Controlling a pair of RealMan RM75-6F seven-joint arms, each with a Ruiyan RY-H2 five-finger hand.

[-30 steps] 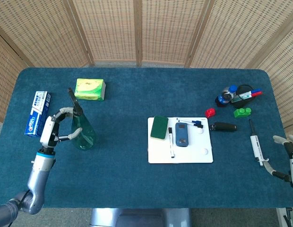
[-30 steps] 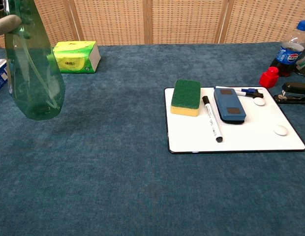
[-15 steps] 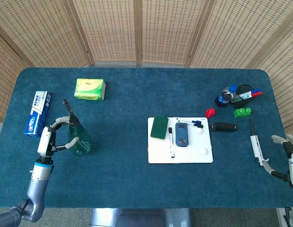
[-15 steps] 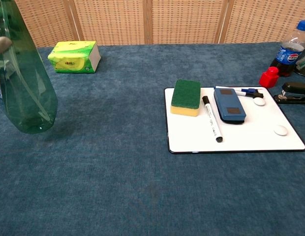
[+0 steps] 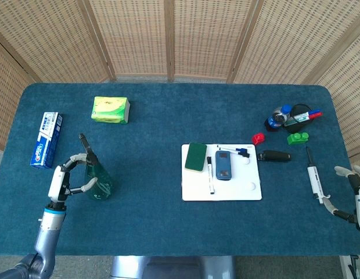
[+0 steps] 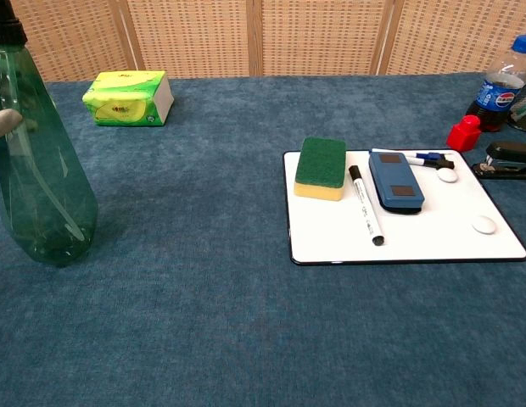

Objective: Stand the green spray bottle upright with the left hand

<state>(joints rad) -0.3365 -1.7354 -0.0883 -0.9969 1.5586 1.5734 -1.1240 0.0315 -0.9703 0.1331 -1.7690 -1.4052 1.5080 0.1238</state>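
The green spray bottle is held tilted at the left of the blue table, black nozzle on top. In the chest view the green spray bottle has its base down at the cloth; whether it bears weight there I cannot tell. My left hand holds it from the left side, fingers curled round its neck and lower body. One fingertip shows at the chest view's left edge against the bottle. My right hand sits at the far right edge, fingers apart, holding nothing.
A toothpaste box lies left of the bottle and a green tissue box behind it. A whiteboard in the middle carries a sponge, marker and eraser. A stapler, red block, drink bottle and a white tool lie right.
My left hand has carried the bottle toward the table's near edge and lowered it. The bottle went from lifted to down at the cloth, still tilted. The right hand stayed put.
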